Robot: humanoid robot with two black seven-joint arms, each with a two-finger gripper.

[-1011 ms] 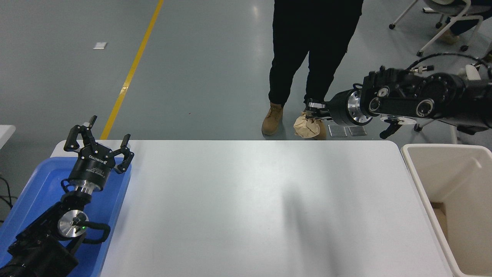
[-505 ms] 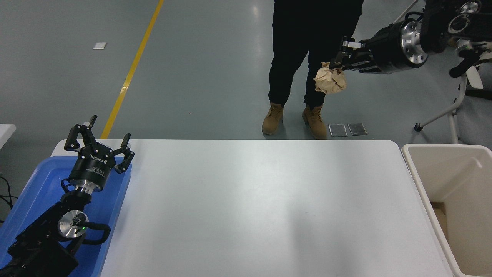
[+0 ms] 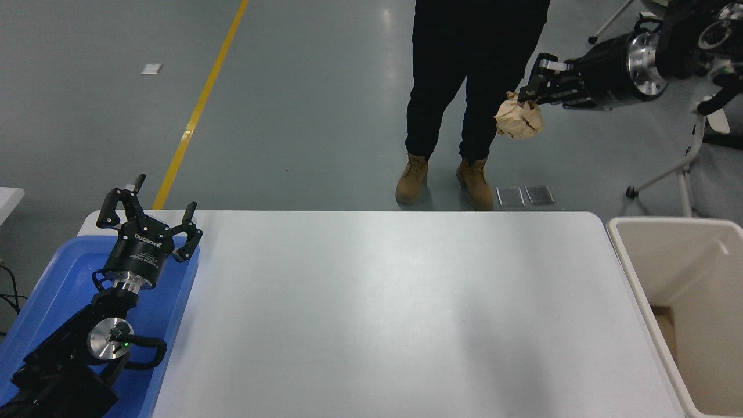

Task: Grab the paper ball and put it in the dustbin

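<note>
The left pincer [image 3: 150, 219] sits parked, fingers spread, over the blue tray [image 3: 40, 302]. Well below and nearer than the right pincer [image 3: 531, 93], the dustbin [image 3: 638, 278] waits at the table's [image 3: 377, 313] right end. That pincer pinches the paper ball [image 3: 519, 119], which hangs just beneath its fingertips: pickup done, carrying over and dropping remain.

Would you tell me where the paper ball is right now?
In the head view, upper right: the paper ball hangs in the right gripper, beside the person's legs, not over the dustbin.
</note>
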